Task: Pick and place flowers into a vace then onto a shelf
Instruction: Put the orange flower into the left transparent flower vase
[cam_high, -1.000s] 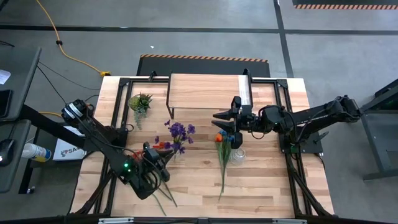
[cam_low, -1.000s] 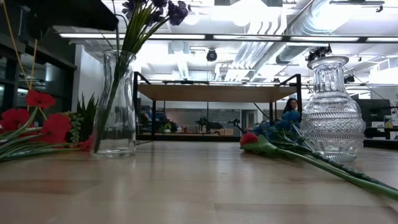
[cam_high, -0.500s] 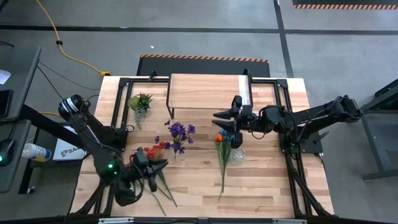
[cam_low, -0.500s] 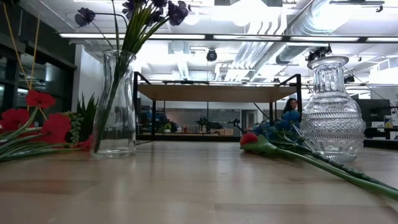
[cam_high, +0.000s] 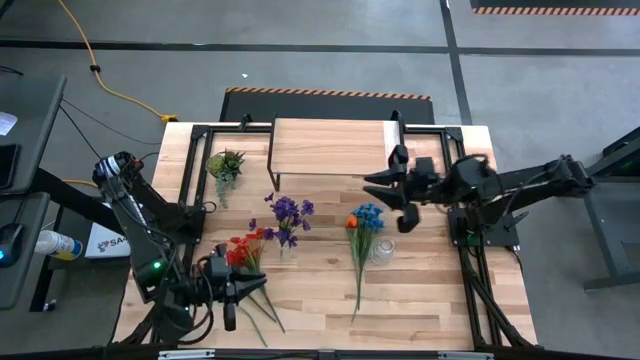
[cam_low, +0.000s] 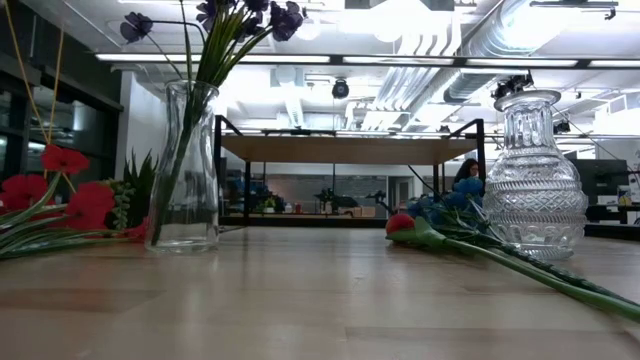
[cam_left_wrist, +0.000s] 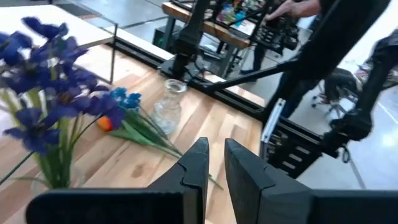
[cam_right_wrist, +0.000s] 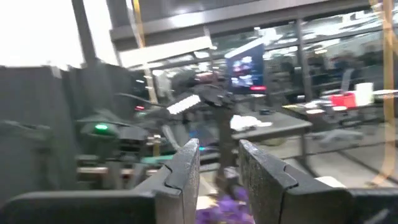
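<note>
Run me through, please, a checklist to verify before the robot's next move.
1. Purple flowers in the tall vase: ok.
2. Cut-glass vase upright and empty: ok.
3. Red flowers in a vase: not ok, lying on the table.
4. Blue flowers in a vase: not ok, lying beside the cut-glass vase.
5. Shelf free for vases: ok.
6. Left hand and right hand empty: ok.
</note>
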